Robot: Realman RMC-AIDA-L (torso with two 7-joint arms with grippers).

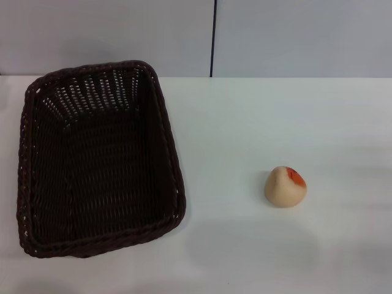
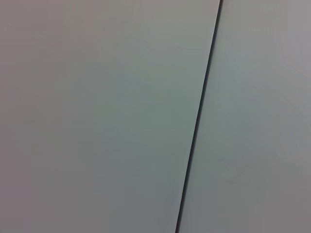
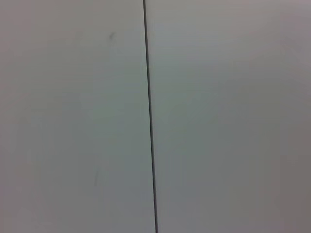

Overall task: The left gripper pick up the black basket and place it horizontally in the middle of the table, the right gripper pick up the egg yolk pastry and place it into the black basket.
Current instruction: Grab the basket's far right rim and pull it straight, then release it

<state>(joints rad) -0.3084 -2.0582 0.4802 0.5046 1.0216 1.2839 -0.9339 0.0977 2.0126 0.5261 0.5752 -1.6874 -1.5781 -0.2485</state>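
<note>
A white surface (image 1: 257, 122) is carrying a basket (image 1: 98, 165) at nine o'clock, lengthwise, and a pastry (image 1: 285, 187) at three; nothing is starting, both jaws unseen, state untellable.

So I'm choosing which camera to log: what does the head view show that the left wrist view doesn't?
Only the head view shows the black basket at the table's left and the egg yolk pastry lying apart on the right. Only the left wrist view adds nothing of its own. Both show the grey wall panels with a dark seam. Neither shows a gripper.
</note>
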